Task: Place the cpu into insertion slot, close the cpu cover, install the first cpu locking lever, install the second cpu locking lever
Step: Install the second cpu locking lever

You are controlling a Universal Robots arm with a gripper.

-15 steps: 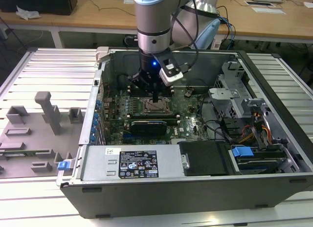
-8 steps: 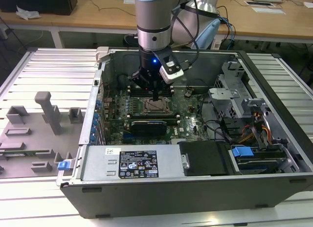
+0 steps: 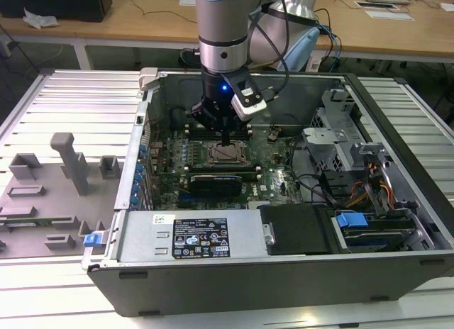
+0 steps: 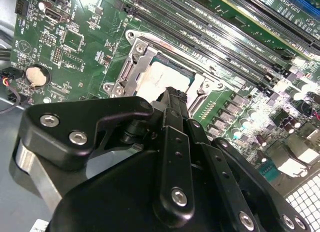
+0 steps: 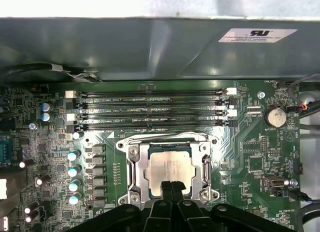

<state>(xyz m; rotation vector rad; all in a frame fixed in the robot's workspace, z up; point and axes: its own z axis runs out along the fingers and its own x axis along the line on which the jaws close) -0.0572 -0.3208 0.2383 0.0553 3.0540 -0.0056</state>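
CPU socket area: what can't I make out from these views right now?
- Near edge of the cpu and cpu cover: hidden behind the gripper in both wrist views.
- Whether the fingertips touch the cpu: contact point hidden by the gripper body in the second wrist view.
- Locking lever positions: too small in the exterior view, where the fingertips cover the socket's back edge.

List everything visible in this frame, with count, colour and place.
cpu: one, silvery, seated in the socket.
cpu cover: one, silver frame, closed around the cpu.
memory slots: four, black, beside the socket.
coin cell: one, silver, on the green motherboard.
computer case: one, grey, open on the slatted table.
fixture blocks: several, grey, the exterior view's left.
gripper: one, black, fingertips together at the cpu's edge.
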